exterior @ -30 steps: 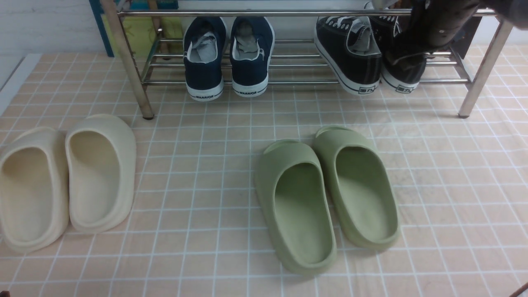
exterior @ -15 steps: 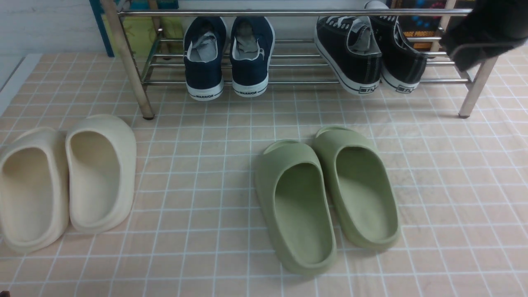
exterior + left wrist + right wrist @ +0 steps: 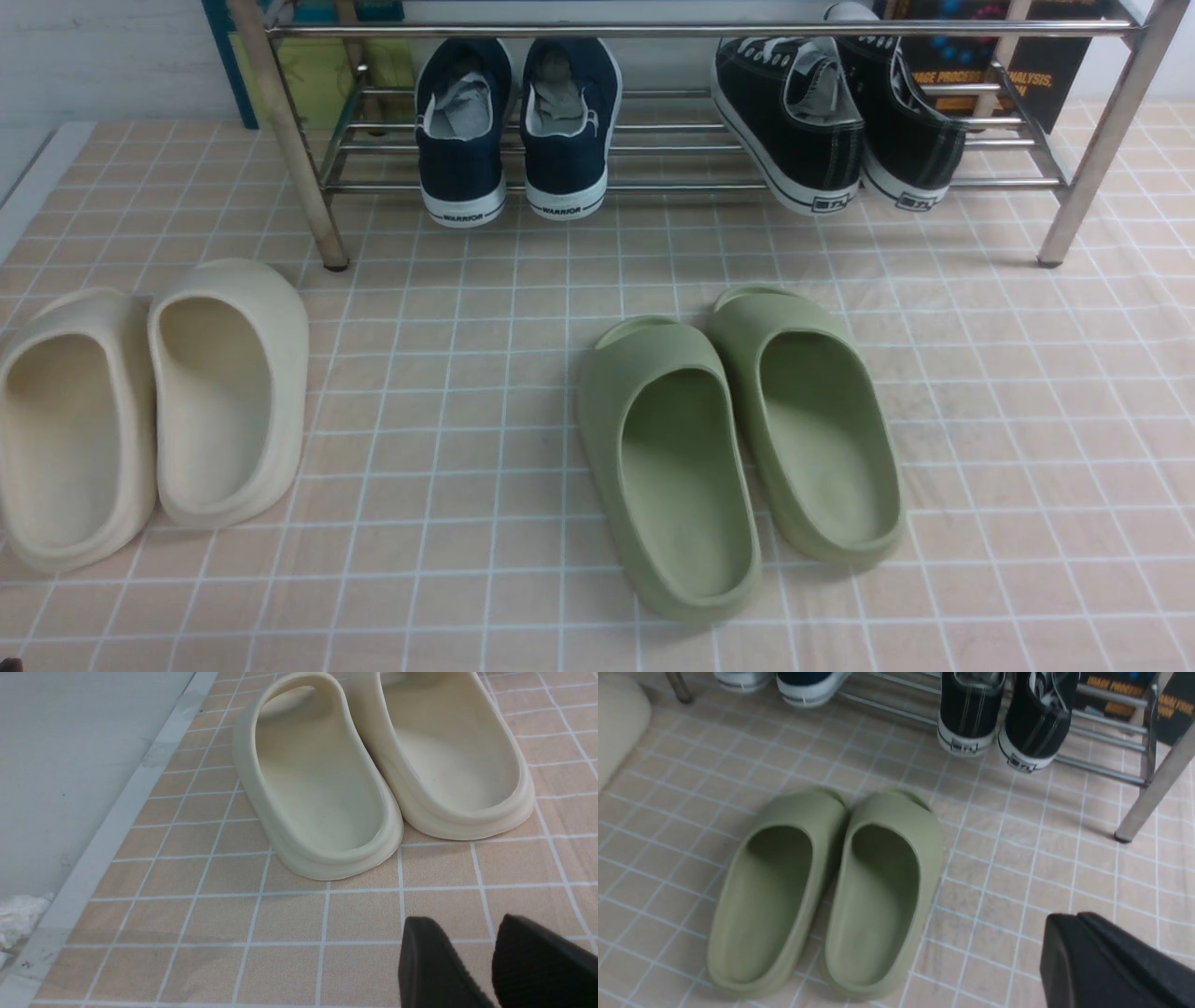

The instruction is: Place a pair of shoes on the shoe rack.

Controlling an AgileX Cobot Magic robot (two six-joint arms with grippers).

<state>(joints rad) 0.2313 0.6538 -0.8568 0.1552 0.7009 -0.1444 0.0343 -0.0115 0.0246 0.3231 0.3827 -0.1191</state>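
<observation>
Closed with nothing between its fingertips, the right gripper (image 3: 1068, 915) hangs apart from the black canvas low-top sneakers with white soles and laces (image 3: 794, 126), which sit side by side on the lower bars of the long, shiny silver metal-tube shoe rack (image 3: 653, 31). Their placing looks finished, so the likeliest trouble is disturbing it: both heels jut past the front bar, and a stray brush from a finger could twist one sneaker or tip it off backwards. Because the two lie close together at a slant, pushing one to straighten it could shove its neighbour too. Any fresh reach beneath the upper bar risks catching that bar or the upright metal leg (image 3: 1102, 154), and a jolt there could shift the navy blue canvas sneakers with white soles (image 3: 464, 163) as well. Out on the floor, the green foam slippers (image 3: 691, 495) would be easy to knock if the right arm swung low. Farther over, the left gripper, its fingertips apart (image 3: 467, 921) and holding nothing, could bump the cream foam slippers (image 3: 219, 411) by moving forward carelessly.
</observation>
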